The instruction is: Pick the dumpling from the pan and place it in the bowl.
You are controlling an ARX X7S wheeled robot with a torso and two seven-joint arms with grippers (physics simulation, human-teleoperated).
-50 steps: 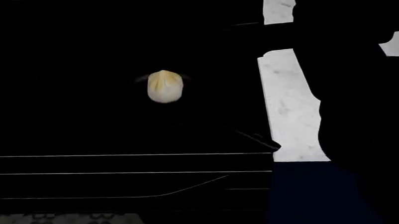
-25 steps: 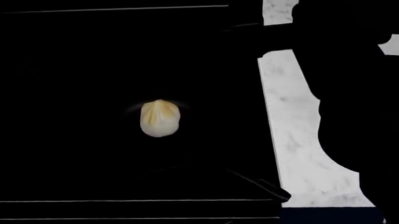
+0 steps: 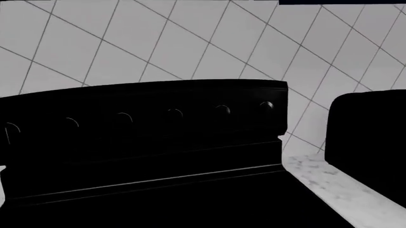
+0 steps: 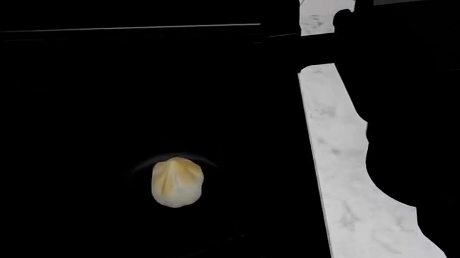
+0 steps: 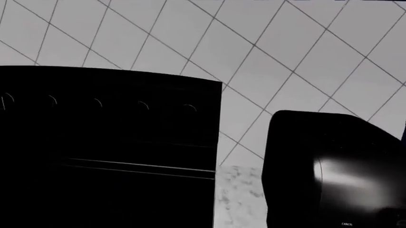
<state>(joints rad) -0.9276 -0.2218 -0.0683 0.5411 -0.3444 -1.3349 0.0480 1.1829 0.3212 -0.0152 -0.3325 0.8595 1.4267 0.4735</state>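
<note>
The dumpling (image 4: 177, 182), a small pale yellow lump with browned pleats, lies in the pan (image 4: 173, 158). The pan shows only as a faint curved rim highlight around the dumpling on the black stovetop. The bowl is out of view. A black silhouette (image 4: 412, 99) that looks like my right arm fills the right of the head view, well to the right of the dumpling. Its gripper blends into the dark, and I cannot make out its fingers. My left gripper shows in no view. Neither wrist view shows any jaws, only the stove and the wall.
A white marble counter (image 4: 347, 194) runs along the right of the black stove (image 3: 146, 190). The stove's back panel with knobs (image 5: 108, 109) stands against a tiled wall (image 5: 285, 57). A black appliance (image 5: 330, 171) sits on the counter right of the stove.
The head view has shifted: the dumpling now sits lower and slightly further left in the picture, and the stove's front edge lines have left the frame. The dark right-hand silhouette keeps its place.
</note>
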